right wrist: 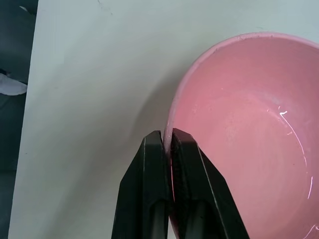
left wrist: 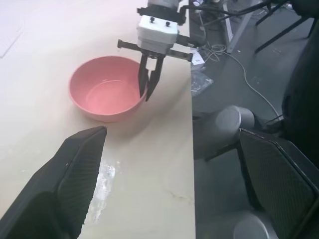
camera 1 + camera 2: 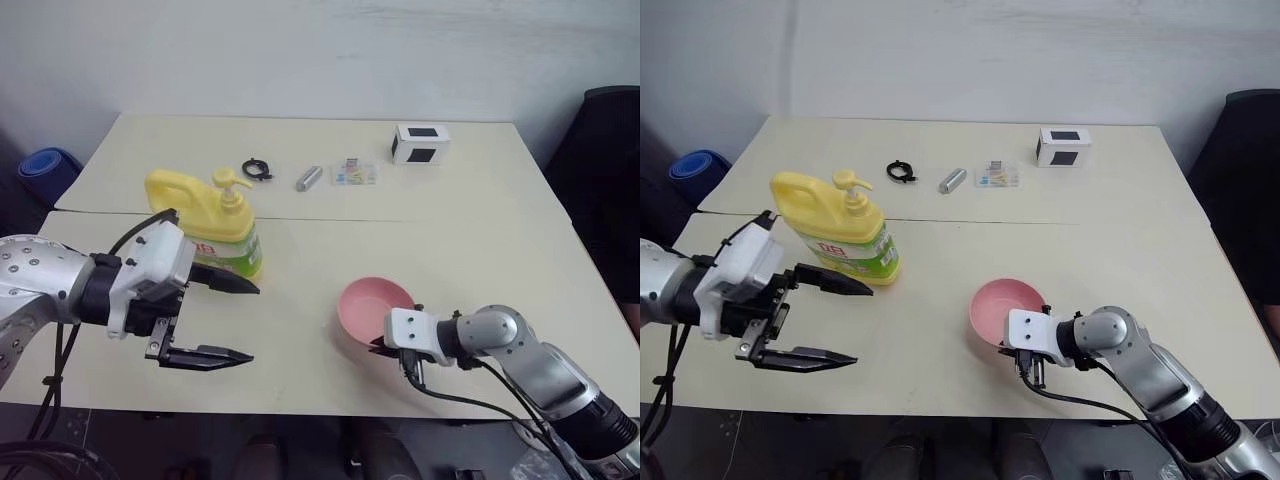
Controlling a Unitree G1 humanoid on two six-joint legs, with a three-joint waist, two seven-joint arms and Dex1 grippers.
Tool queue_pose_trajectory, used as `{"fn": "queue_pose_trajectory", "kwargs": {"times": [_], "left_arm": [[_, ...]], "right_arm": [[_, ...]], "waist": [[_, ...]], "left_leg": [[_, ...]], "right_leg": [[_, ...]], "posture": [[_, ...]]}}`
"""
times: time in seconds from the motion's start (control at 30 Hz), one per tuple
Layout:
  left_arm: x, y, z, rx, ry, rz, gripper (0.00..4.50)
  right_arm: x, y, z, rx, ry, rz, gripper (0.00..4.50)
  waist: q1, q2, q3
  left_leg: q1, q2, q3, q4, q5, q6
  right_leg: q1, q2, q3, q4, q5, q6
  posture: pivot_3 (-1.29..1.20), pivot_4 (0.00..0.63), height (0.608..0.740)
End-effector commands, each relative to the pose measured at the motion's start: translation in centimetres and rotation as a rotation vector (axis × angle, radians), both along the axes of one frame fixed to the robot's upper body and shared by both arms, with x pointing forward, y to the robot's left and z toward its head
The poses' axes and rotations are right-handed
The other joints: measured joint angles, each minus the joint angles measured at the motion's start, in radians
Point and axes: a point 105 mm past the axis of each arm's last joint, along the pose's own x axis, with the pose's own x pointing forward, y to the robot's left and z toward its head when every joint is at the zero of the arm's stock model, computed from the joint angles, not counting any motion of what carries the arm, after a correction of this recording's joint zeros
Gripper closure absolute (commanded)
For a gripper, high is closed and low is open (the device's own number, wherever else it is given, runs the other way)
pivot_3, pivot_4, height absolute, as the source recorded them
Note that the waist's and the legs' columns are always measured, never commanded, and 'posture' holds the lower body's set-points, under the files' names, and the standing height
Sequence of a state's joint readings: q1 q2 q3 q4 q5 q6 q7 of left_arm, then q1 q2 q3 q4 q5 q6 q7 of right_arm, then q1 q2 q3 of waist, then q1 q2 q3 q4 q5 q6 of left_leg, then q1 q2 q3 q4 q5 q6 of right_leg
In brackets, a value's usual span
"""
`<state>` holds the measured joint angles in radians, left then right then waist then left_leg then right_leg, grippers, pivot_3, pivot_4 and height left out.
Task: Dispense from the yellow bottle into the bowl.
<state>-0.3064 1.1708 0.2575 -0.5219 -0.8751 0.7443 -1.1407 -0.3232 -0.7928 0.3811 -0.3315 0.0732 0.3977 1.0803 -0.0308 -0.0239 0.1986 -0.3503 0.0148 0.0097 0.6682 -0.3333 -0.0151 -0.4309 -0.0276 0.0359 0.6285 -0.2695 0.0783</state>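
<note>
No legible text is presented. A green-and-white label with red markings is carried by the yellow bottle point(image 3: 838, 232) near the table's point(image 3: 1120, 230) left edge, but its characters cannot be read. Markings on the small packet point(image 3: 998, 177) toward the far edge are likewise unreadable.

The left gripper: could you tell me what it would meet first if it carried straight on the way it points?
Probably the bowl, ahead of the open left gripper, with bare table between; depth is unclear.
</note>
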Motion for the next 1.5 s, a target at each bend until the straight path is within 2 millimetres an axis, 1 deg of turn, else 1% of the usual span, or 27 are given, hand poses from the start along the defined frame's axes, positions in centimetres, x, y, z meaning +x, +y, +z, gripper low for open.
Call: {"fn": "queue_pose_trajectory", "kwargs": {"times": [0.03,0.13,0.27,0.33,0.4,0.47,0.6,0.7,0.73,0.77,0.9,1.0,1.1,1.27,1.37,1.5], "left_arm": [[1.3,0.7,2.6,-0.086,-0.097,0.084,0.0],[2.4,1.4,4.5,-0.155,-0.153,0.156,0.0],[4.7,3.5,7.8,-0.256,-0.254,0.306,0.0],[6.2,4.9,9.4,-0.298,-0.326,0.401,0.0],[7.4,6.0,10.5,-0.318,-0.371,0.462,0.41],[8.1,6.5,11.0,-0.321,-0.391,0.48,0.89],[9.5,6.8,11.1,-0.321,-0.408,0.5,2.23],[9.8,6.5,10.6,-0.301,-0.398,0.478,3.14],[9.7,6.3,10.4,-0.296,-0.391,0.461,3.49],[9.7,5.9,10.2,-0.288,-0.389,0.449,3.78],[9.5,5.0,9.4,-0.274,-0.38,0.409,3.78],[9.3,4.6,9.1,-0.258,-0.385,0.391,3.78],[9.2,4.5,9.0,-0.237,-0.394,0.383,3.78],[9.4,4.8,8.7,-0.222,-0.4,0.39,3.78],[9.7,4.8,8.5,-0.208,-0.413,0.395,3.78],[10.4,4.5,8.5,-0.22,-0.45,0.411,3.78]], "right_arm": [[-0.1,1.4,3.6,0.04,-0.04,0.119,4.46],[0.8,2.4,6.2,0.036,-0.079,0.202,4.46],[3.1,4.1,9.4,0.027,-0.147,0.269,4.46],[4.4,5.7,11.1,0.034,-0.179,0.312,4.46],[5.6,7.4,12.7,0.025,-0.225,0.36,4.5],[6.6,8.7,13.9,0.017,-0.25,0.384,4.5],[9.1,11.3,16.4,0.006,-0.309,0.386,4.5],[10.1,11.8,17.0,-0.028,-0.324,0.386,4.5],[10.3,11.8,17.0,-0.048,-0.332,0.393,4.5],[10.3,11.8,17.1,-0.063,-0.334,0.408,4.5],[9.7,12.4,18.1,-0.077,-0.316,0.458,4.5],[9.1,12.2,18.3,-0.116,-0.3,0.502,4.5],[8.8,12.1,18.7,-0.166,-0.309,0.535,4.5],[8.3,12.4,19.8,-0.192,-0.311,0.563,4.5],[8.2,12.4,19.9,-0.218,-0.323,0.578,4.5],[8.2,12.3,19.8,-0.241,-0.334,0.588,4.5]], "waist": [[0.0,0.0,0.0],[-0.002,0.0,0.001],[0.0,0.0,0.001],[0.0,0.0,0.001],[-0.004,0.0,0.001],[-0.008,0.0,0.001],[-0.009,0.0,0.001],[-0.014,-0.001,0.001],[-0.016,-0.001,0.001],[-0.018,-0.001,0.001],[-0.027,-0.001,0.001],[-0.03,-0.001,0.001],[-0.031,-0.001,0.001],[-0.03,-0.001,0.001],[-0.031,-0.001,0.001],[-0.029,-0.002,0.001]], "left_leg": [[0.0,0.0,0.0,0.0,0.0,0.0],[-0.002,0.0,0.0,0.002,0.0,0.0],[-0.002,0.001,0.0,0.001,0.0,0.0],[-0.004,0.001,0.0,0.001,0.0,0.0],[-0.005,0.0,0.001,0.002,0.0,0.0],[-0.008,0.0,0.004,0.003,0.001,-0.002],[-0.01,0.001,0.004,0.003,0.002,-0.004],[-0.02,0.003,0.004,0.007,0.003,-0.005],[-0.025,0.003,0.005,0.008,0.006,-0.011],[-0.028,0.002,0.004,0.009,0.007,-0.012],[-0.035,0.001,0.004,0.014,0.006,-0.011],[-0.037,0.001,0.005,0.015,0.006,-0.011],[-0.037,0.001,0.005,0.015,0.007,-0.012],[-0.037,0.0,0.008,0.015,0.009,-0.013],[-0.037,0.0,0.009,0.015,0.01,-0.013],[-0.037,0.0,0.009,0.015,0.01,-0.012]], "right_leg": [[0.0,0.0,0.0,0.0,0.0,0.0],[-0.003,0.0,0.0,0.001,0.001,0.0],[-0.004,0.0,-0.001,0.002,0.001,0.0],[-0.007,-0.001,-0.001,0.003,0.001,0.0],[-0.009,-0.001,-0.001,0.004,0.001,0.0],[-0.014,-0.001,0.0,0.009,0.001,-0.001],[-0.016,-0.003,-0.001,0.013,0.001,-0.002],[-0.025,-0.009,-0.001,0.015,0.001,-0.001],[-0.03,-0.011,-0.002,0.018,0.001,-0.001],[-0.032,-0.013,-0.003,0.018,0.001,-0.001],[-0.036,-0.016,-0.005,0.017,0.002,0.0],[-0.039,-0.016,-0.005,0.018,0.003,0.002],[-0.04,-0.015,-0.005,0.02,0.003,0.002],[-0.045,-0.016,-0.003,0.027,0.003,0.002],[-0.047,-0.016,-0.002,0.03,0.003,0.001],[-0.047,-0.016,-0.002,0.031,0.003,0.001]], "posture": [[0.0,0.15,0.74],[0.0,0.15,0.74],[0.0,0.15,0.74],[0.0,0.15,0.74],[0.0,0.15,0.74],[0.0,0.15,0.74],[0.0,0.15,0.74],[0.0,0.15,0.74],[0.0,0.15,0.74],[0.0,0.15,0.74],[0.0,0.15,0.74],[0.0,0.15,0.74],[0.0,0.15,0.74],[0.0,0.15,0.74],[0.0,0.15,0.74],[0.0,0.15,0.74]]}}
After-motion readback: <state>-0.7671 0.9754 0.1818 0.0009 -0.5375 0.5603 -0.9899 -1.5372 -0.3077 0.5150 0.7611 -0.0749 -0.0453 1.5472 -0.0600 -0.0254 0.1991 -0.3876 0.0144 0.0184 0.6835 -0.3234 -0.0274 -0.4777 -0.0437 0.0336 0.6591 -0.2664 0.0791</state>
